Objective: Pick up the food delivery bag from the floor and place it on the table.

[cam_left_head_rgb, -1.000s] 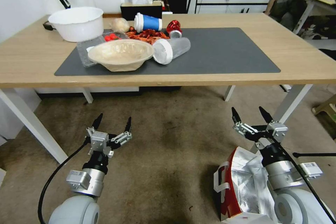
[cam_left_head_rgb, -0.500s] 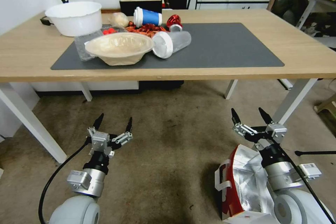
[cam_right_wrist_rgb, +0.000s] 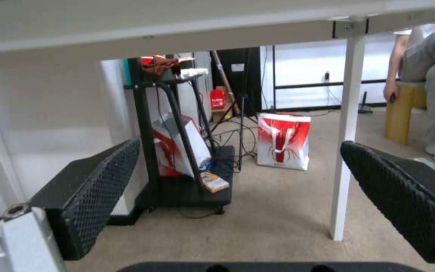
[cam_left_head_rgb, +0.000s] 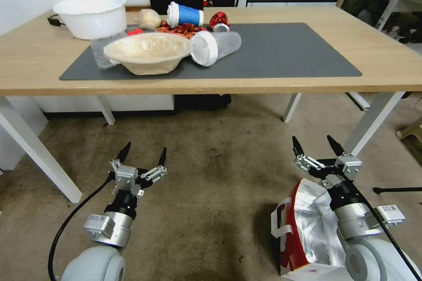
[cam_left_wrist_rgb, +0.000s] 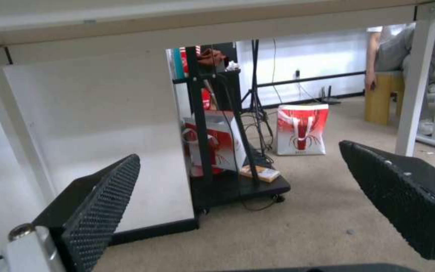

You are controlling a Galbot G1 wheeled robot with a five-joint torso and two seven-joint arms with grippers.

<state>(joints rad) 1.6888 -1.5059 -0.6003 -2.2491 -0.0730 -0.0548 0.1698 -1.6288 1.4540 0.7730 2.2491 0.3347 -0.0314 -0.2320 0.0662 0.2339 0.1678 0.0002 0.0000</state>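
Note:
The food delivery bag (cam_left_head_rgb: 307,228) stands open on the floor (cam_left_head_rgb: 211,175) at the lower right, red and white outside with silver foil lining and a white strap handle. My right gripper (cam_left_head_rgb: 314,145) hovers open just above and beyond the bag's rim, its arm crossing over the bag's mouth. My left gripper (cam_left_head_rgb: 144,151) hangs open over bare carpet to the left, far from the bag. The table (cam_left_head_rgb: 387,68) with its dark grey mat (cam_left_head_rgb: 285,52) stands ahead. Both wrist views look under the table between open fingers (cam_left_wrist_rgb: 102,204) (cam_right_wrist_rgb: 96,196).
A white tub (cam_left_head_rgb: 90,15), beige bowl (cam_left_head_rgb: 147,52), tipped clear cup (cam_left_head_rgb: 215,47) and blue cup (cam_left_head_rgb: 187,14) crowd the mat's left part. White table legs (cam_left_head_rgb: 371,123) (cam_left_head_rgb: 39,153) flank the grippers. Beyond the table stand a black cart (cam_right_wrist_rgb: 187,189) and another red-white bag (cam_right_wrist_rgb: 283,141).
The whole head picture has shifted: the table now sits higher and nearer, and more of the bag shows. Both grippers keep the same open pose.

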